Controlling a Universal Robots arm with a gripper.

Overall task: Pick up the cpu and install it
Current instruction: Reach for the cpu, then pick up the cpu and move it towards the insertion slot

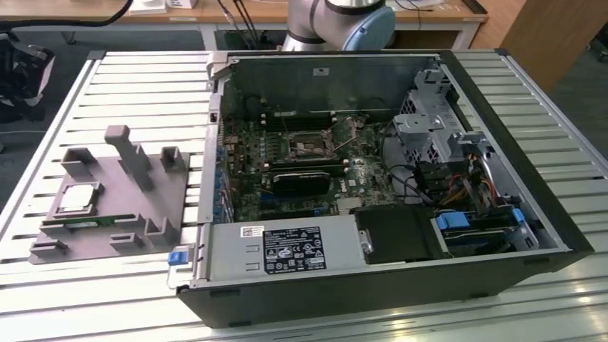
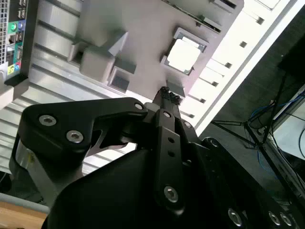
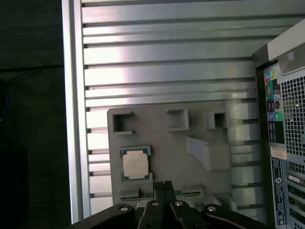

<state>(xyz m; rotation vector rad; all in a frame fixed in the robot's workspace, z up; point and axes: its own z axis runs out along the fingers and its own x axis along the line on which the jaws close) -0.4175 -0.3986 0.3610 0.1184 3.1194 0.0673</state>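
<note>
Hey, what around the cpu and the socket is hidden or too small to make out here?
1. Exterior view: the socket on the motherboard is too small to tell whether it stands open.
2. First wrist view: the gripper covers the middle of the green memory stick.
3. Both wrist views: the cpu lies face up in the gray fixture, hiding its underside.

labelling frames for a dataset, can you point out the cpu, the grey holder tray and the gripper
cpu (image 3: 135,166), first wrist view, middle of its silver top
grey holder tray (image 3: 167,148), first wrist view, bare flat surface beside the cpu
gripper (image 3: 162,184), first wrist view, midway between its fingertips
</note>
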